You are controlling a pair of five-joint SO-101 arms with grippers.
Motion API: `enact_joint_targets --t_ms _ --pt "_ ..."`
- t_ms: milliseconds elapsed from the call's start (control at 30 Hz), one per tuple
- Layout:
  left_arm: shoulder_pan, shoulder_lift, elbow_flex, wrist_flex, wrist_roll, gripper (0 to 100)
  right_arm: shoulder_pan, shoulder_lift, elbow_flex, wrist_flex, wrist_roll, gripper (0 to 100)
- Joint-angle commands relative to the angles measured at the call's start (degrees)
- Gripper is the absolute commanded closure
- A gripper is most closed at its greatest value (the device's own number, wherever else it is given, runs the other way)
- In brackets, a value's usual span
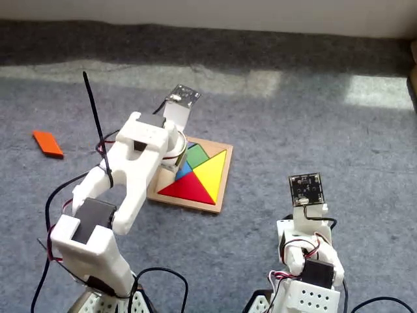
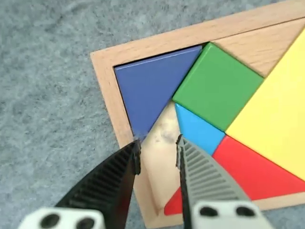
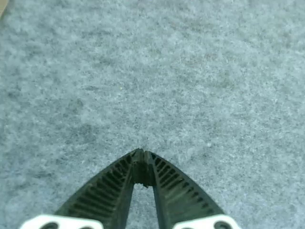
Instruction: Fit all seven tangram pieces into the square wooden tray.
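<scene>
left claw parted over tray gap | right claw clenched, empty (over carpet) | orange piece well apart

Grey carpet, sunlit band across it, pale wall behind

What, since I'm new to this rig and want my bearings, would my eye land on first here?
The wooden tray at mid-table draws the eye, bright with its yellow piece and red piece, and the left gripper hangs open over a bare slot in it. Next comes the lone orange piece, lying on the grey carpet well apart from the tray, near the high view's left edge.
</scene>
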Motion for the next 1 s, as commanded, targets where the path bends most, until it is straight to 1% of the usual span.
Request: enact_joint_targets --t_ms 0,67,167,267,333,400,500,567,667,800,967 --pt "-0.4 -3.2 -7.3 6.7 0.0 86 0.8 -0.7 3.7 0.4 -0.1 99.3" --pt "-2.1 -6.3 -10.0 10.5 0.0 86 0.8 -0.7 3.7 0.4 -0.1 99.3" --pt "-7.3 -12.1 -13.0 14.8 -0.2 85 0.8 -0.7 3.7 0.4 -0.1 99.3" --pt "-15.6 -16.1 -14.8 16.8 -0.4 85 0.8 -0.7 3.7 0.4 -0.1 99.3" --pt "-21.8 -16.5 -15.1 16.8 -0.4 85 0.8 -0.7 3.7 0.4 -0.1 99.3" --pt "-27.6 -16.5 -15.0 16.4 -1.5 82 0.8 -0.7 3.7 0.4 -0.1 99.3" --pt "-34.5 -16.2 -14.5 16.4 -3.8 73 0.8 -0.7 3.7 0.4 -0.1 99.3" --pt "-38.8 -14.5 -15.1 16.4 -3.9 70 0.8 -0.7 3.7 0.4 -0.1 99.3" --pt "-43.3 -9.9 -16.0 13.7 -4.1 69 0.8 -0.7 3.7 0.4 -0.1 99.3" --pt "-46.6 0.4 -19.4 9.7 -6.2 69 0.8 -0.7 3.7 0.4 -0.1 99.3" --pt "-49.6 13.4 -30.6 9.9 -6.2 69 0.8 -0.7 3.7 0.4 -0.1 99.3"
